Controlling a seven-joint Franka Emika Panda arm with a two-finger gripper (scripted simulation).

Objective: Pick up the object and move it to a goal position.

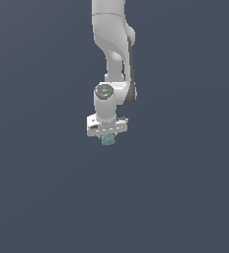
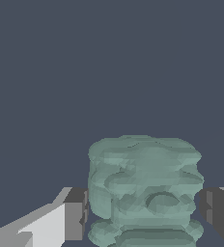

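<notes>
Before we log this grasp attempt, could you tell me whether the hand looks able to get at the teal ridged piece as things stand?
Probably yes: the hand already straddles the teal ridged piece, a finger on each side, nothing between them.

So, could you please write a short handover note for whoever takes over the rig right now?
Gripper: jaws sit on either side of the teal object, close against it; firm contact cannot be confirmed.
Object: between the jaws, directly under the white hand in the exterior view. Whether it rests on the dark surface or is lifted cannot be told.
Done: gripper placed around the object.
Left: confirm the grip, lift, carry to the goal. No goal marker shows in either view.
</notes>
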